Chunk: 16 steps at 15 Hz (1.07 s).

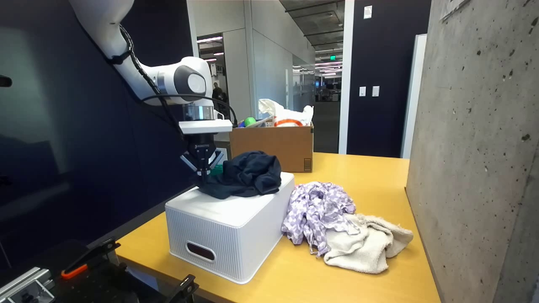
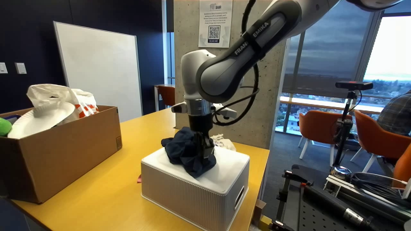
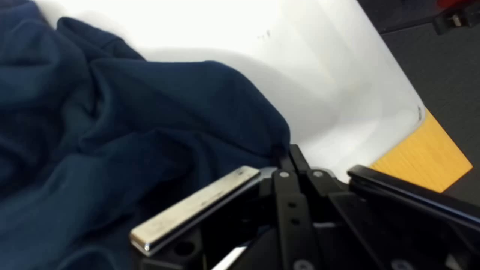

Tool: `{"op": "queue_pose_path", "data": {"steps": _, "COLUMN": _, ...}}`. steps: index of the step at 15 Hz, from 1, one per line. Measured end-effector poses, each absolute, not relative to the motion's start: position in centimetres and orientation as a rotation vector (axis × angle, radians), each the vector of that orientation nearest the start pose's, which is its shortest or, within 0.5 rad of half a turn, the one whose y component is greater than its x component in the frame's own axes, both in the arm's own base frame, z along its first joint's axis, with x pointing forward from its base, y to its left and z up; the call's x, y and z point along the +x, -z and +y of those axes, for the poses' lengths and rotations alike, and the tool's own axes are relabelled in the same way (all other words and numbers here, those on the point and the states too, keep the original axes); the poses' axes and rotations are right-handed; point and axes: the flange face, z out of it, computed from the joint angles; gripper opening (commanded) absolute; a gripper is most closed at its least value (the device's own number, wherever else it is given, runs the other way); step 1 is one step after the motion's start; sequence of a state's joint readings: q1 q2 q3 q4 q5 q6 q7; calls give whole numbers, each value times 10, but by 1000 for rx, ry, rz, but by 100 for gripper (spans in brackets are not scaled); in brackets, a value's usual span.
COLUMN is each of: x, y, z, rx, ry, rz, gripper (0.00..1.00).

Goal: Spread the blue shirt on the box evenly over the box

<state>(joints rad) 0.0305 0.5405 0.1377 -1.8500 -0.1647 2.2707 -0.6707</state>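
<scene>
The blue shirt (image 1: 252,173) lies bunched in a dark navy heap on top of the white box (image 1: 210,210). Much of the box's top is bare around it, as an exterior view of the shirt (image 2: 181,149) and box (image 2: 186,189) also shows. My gripper (image 1: 204,179) points down at one edge of the heap, low over the box top. In the wrist view the fingertips (image 3: 290,157) are together, with a corner of the shirt (image 3: 180,97) running into them. The fabric right between the tips is mostly hidden. The bare box top (image 3: 240,33) shows beyond the shirt.
A purple-white patterned cloth (image 1: 316,210) and a beige cloth (image 1: 370,244) lie beside the box on the yellow table (image 1: 362,172). A full brown cardboard box (image 1: 273,145) stands behind. A concrete wall (image 1: 471,147) borders the table.
</scene>
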Motion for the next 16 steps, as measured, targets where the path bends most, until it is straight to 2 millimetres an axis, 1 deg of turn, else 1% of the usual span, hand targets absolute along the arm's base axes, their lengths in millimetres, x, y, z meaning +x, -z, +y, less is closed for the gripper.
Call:
{"op": "queue_pose_path", "data": {"steps": 2, "x": 631, "y": -252, "z": 116, "rx": -2811, "ry": -164, "rz": -1480, "gripper": 1}}
{"op": "queue_pose_path", "data": {"steps": 7, "x": 646, "y": -336, "z": 166, "rx": -2806, "ry": -75, "rz": -1616, "gripper": 1}}
{"op": "queue_pose_path", "data": {"steps": 12, "x": 657, "y": -401, "z": 207, "rx": -2793, "ry": 17, "rz": -1697, "gripper": 1}}
{"op": "queue_pose_path", "data": {"steps": 16, "x": 658, "y": -454, "z": 245, "rx": -2767, "ry": 86, "rz": -1773, "gripper": 1}}
